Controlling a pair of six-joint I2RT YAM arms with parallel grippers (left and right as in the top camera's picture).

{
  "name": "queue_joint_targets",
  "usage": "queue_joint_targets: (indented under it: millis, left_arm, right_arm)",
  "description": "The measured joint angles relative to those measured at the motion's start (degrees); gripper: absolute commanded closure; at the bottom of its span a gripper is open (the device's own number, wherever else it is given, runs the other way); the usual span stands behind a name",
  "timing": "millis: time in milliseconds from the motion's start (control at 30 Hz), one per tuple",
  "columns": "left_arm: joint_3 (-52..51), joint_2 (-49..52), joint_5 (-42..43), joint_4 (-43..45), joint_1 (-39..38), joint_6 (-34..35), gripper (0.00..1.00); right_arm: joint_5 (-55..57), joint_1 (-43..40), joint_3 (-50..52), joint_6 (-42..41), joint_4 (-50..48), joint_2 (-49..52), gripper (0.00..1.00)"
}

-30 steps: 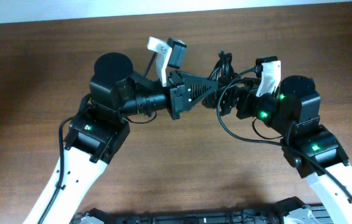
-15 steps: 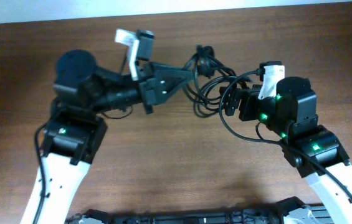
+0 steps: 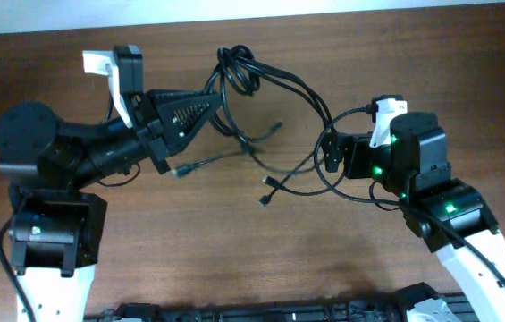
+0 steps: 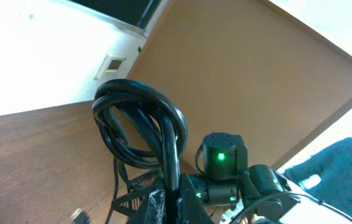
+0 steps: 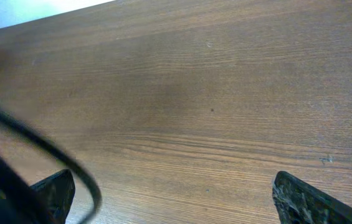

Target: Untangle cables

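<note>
The cables point(image 3: 274, 85) are thin black cords. Their bunched loops point(image 3: 236, 67) hang from my left gripper point(image 3: 214, 97), which is shut on them. Loose strands trail down toward the table, with small plugs point(image 3: 267, 199) hanging above the wood. One strand arcs right to my right gripper point(image 3: 330, 152). In the left wrist view the cable loops point(image 4: 139, 118) rise from the shut jaws point(image 4: 171, 198). In the right wrist view my right gripper point(image 5: 179, 208) is wide open over bare wood, with a blurred cable point(image 5: 70, 169) by its left finger, not pinched.
The brown wooden table point(image 3: 261, 259) ends at a white wall at the back. The right arm body point(image 3: 417, 170) with green lights sits at the right, and it also shows in the left wrist view point(image 4: 222, 158). Thicker arm wires loop near the right wrist.
My left arm has swung left, pulling the bunch along. The knot has opened into long spread strands with plugs hanging in the air. The right arm has hardly moved.
</note>
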State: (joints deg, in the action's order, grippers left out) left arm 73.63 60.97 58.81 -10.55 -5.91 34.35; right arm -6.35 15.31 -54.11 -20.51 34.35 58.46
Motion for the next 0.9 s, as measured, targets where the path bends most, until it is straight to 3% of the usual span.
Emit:
queue_joint_targets:
  millis: [433, 733, 900]
  left_arm:
    - [0.0, -0.02, 4.68, -0.13, 0.44, -3.39, 1.0]
    - [0.0, -0.02, 17.68, 0.15, 0.48, -14.38, 1.0]
    - [0.02, -0.02, 24.57, 6.64, 0.48, -16.83, 1.0]
  right_arm:
    - [0.57, -0.02, 0.37, 1.22, 3.08, -3.28, 0.01]
    - [0.55, -0.02, 0.52, 4.42, 4.94, -10.58, 0.01]
    - [2.97, -0.02, 0.59, 8.76, 9.99, -14.62, 0.01]
